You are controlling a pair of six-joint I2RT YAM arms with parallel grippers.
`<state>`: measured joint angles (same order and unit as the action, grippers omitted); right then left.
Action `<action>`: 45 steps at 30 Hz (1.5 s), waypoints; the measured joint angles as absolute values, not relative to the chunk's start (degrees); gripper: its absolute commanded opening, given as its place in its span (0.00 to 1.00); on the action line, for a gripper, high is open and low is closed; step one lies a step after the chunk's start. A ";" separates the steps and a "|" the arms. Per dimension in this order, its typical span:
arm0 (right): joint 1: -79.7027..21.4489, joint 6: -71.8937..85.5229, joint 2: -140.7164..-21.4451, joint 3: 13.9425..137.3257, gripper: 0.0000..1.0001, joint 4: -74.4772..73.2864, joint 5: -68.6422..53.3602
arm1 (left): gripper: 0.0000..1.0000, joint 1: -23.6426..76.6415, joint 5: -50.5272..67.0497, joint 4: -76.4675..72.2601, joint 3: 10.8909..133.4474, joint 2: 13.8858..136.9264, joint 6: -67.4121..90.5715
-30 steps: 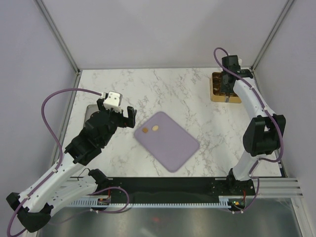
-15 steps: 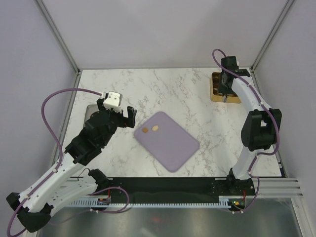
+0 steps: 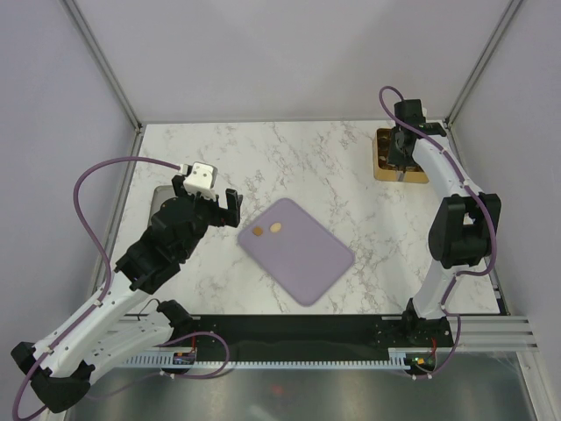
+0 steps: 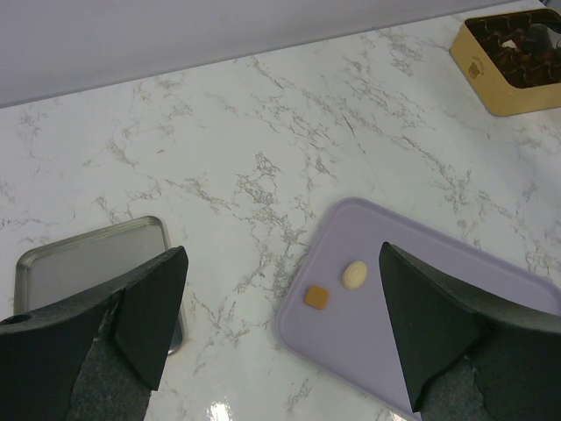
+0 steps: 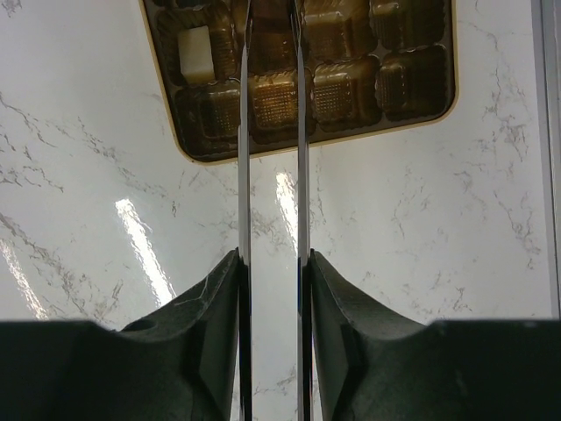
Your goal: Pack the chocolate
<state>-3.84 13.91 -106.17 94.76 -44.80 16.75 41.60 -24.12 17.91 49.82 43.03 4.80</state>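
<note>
Two chocolates lie on the lilac mat (image 3: pixel 302 259): a caramel tan square (image 3: pixel 259 233) and a cream oval (image 3: pixel 275 228). Both show in the left wrist view, the square (image 4: pixel 317 297) and the oval (image 4: pixel 355 274), on the mat (image 4: pixel 456 342). My left gripper (image 3: pixel 208 196) is open and empty, hovering left of the mat (image 4: pixel 280 263). My right gripper (image 3: pixel 401 163) points down into the gold grid tray (image 3: pixel 383 172). Its thin blades (image 5: pixel 271 9) stand a narrow gap apart and their tips are cut off. A white piece (image 5: pixel 195 54) sits in a tray (image 5: pixel 180 132) cell.
A shallow steel tray (image 3: pixel 160 200) lies at the left, under my left arm, also in the left wrist view (image 4: pixel 79 259). Enclosure walls and frame posts bound the marble table. The gold tray shows far right in the left wrist view (image 4: pixel 491 95).
My right gripper shifted slightly over the gold tray a second ago and has held still since. The left arm and the two chocolates on the mat have not moved.
</note>
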 measured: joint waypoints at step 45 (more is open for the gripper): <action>-41.12 10.13 -82.67 63.16 0.50 -34.28 0.95 | 0.98 41.60 -25.43 17.91 49.80 42.68 4.80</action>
